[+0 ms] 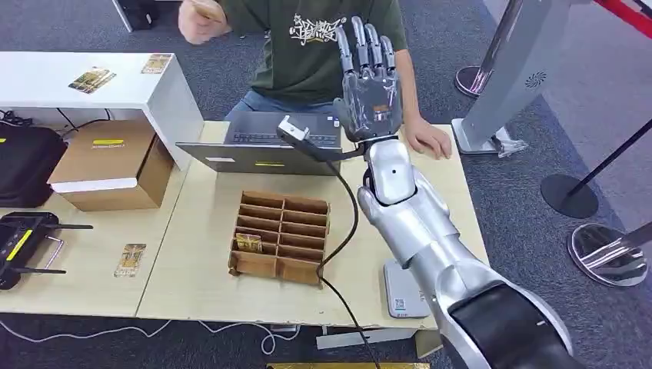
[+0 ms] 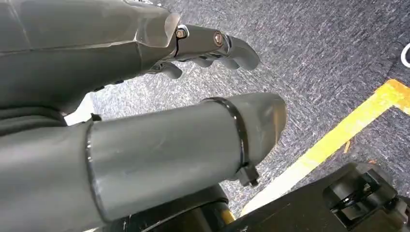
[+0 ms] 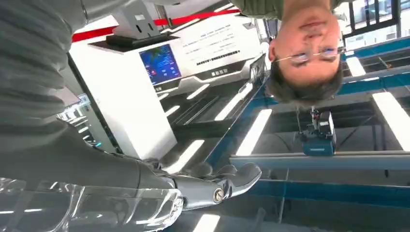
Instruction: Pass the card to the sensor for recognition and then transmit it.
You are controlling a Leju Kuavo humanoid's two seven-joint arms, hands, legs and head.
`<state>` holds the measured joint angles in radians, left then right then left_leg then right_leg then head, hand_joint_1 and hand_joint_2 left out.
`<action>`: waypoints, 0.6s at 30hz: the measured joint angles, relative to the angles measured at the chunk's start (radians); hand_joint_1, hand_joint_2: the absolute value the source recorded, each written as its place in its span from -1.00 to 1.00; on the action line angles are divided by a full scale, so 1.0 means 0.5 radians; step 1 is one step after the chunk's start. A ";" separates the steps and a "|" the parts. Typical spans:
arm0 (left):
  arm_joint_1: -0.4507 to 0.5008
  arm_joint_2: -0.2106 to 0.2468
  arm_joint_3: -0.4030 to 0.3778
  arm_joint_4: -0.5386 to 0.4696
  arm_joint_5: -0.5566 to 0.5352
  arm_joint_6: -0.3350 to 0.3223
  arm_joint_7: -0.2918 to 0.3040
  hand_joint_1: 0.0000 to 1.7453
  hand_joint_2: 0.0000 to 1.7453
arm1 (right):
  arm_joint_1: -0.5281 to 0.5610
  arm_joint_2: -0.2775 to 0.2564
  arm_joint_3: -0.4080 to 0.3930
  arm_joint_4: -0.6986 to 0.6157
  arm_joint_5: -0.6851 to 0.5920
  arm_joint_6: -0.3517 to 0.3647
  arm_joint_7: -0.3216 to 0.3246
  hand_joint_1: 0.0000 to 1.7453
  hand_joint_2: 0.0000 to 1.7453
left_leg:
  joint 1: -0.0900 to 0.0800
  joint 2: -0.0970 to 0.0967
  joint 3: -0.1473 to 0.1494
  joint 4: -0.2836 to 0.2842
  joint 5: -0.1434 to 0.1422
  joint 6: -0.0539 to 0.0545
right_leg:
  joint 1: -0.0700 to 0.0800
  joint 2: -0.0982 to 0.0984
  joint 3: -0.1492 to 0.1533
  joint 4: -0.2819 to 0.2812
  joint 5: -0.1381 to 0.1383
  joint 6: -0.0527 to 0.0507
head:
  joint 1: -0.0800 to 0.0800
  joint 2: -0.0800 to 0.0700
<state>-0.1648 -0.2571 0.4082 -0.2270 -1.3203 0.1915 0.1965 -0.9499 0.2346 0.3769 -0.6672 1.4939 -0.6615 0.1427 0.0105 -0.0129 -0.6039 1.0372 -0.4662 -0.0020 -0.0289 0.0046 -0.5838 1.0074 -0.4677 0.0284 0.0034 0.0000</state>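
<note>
- I see a card (image 1: 204,8) pinched in the raised hand (image 1: 201,23) of the person (image 1: 323,46) sitting across the table (image 1: 200,269), up near the top edge of the head view.
- My right hand (image 1: 370,73) is lifted in front of the person's chest, fingers straight, slightly apart and pointing up; it holds nothing.
- In the right wrist view the same hand (image 3: 203,186) is stretched flat with nothing in it.
- My left hand (image 2: 145,96) hangs over grey carpet (image 2: 314,63) with a yellow line (image 2: 333,140); the fingers curl loosely apart from the thumb, and I see nothing held.
- Another card (image 1: 248,243) lies in a left-side compartment of the cardboard divider box (image 1: 281,237) in the middle of the table.
- One more card (image 1: 131,260) lies flat on the table left of the box, well apart from it.
- More cards (image 1: 92,78) sit on the white shelf (image 1: 92,84) at upper left.
- The flat grey sensor pad (image 1: 401,292) lies on the table beside my right forearm.
- A laptop (image 1: 265,142) stands open between the box and the person, whose other hand (image 1: 427,138) rests on the table's far right edge.
- A brown carton (image 1: 111,165) sits beside the shelf; a black remote control (image 1: 23,246) lies at the left edge.
</note>
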 joint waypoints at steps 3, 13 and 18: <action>0.007 0.002 0.000 0.000 0.026 0.077 -0.026 -1.00 -1.00 | 0.001 0.000 0.000 -0.001 0.000 -0.003 0.017 -1.00 1.00 | 0.000 0.000 0.000 0.000 0.000 0.000 | 0.000 0.000 0.000 0.000 0.000 0.000 | 0.000 0.000; 0.009 0.005 -0.002 0.000 0.078 0.053 0.019 -1.00 -1.00 | 0.142 -0.014 -0.002 -0.232 -0.002 -0.021 -0.002 -1.00 1.00 | 0.000 0.000 0.000 0.000 0.000 0.000 | 0.000 0.000 -0.002 0.000 0.000 0.000 | -0.001 0.000; 0.062 0.014 -0.003 0.000 0.117 0.224 -0.063 -1.00 -1.00 | 0.408 -0.073 -0.053 -0.568 -0.008 -0.022 -0.016 -1.00 1.00 | 0.000 0.000 -0.001 0.000 -0.001 0.000 | 0.000 0.000 -0.002 -0.001 -0.001 0.000 | 0.000 0.000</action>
<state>-0.1339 -0.2502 0.4067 -0.2270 -1.2615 0.3033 0.1648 -0.7461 0.1980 0.3502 -0.9511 1.4900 -0.6725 0.1347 0.0103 -0.0128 -0.6045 1.0371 -0.4668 -0.0019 -0.0291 0.0048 -0.5847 1.0069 -0.4681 0.0286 0.0034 0.0000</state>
